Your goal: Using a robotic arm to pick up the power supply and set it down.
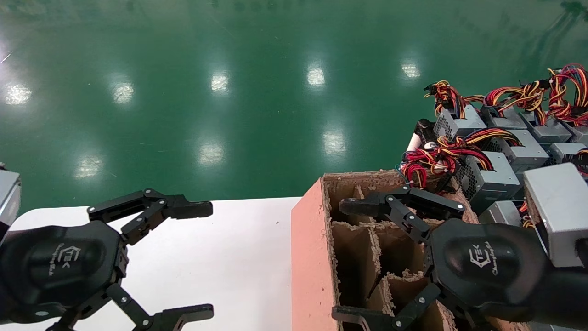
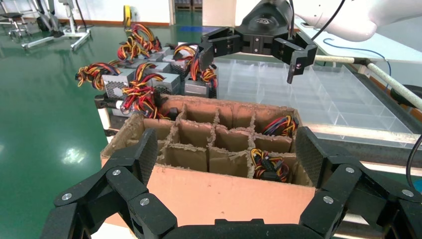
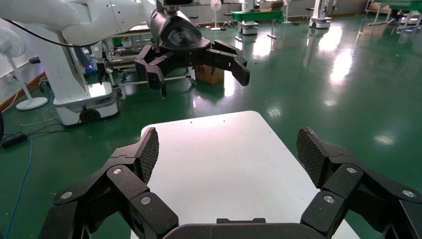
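Power supply: you have many near-identical grey units with red, yellow and black wire loops, all behind and to the right of the cardboard divider box (image 1: 312, 239). My pick for the target is the power supply (image 1: 488, 177) just beyond the box's far right corner; it is not held by anything.

Floor and table: green floor lies beyond the box; the white table (image 1: 220, 257) sits against the box's left wall.

Cardboard divider box: open cells, torn edges. In the left wrist view a few cells on the side nearest the clear tray already show wire bundles (image 2: 266, 164).

Right gripper (image 1: 367, 259): it hangs over the box's open cells, spread wide, empty, tips toward the box's left wall and the table, with the stock off to its right.

Left gripper (image 1: 202, 262): parked over the table left of the box, also wide open and empty.

Step in hand (judged): reach for a unit; nothing is picked yet.

How to do it well: turn the wrist toward the stock behind the box, straddle the metal case rather than the wires, and close on flat sides. Watch trailing loops, which could snag on neighbours or on the box's torn rim.
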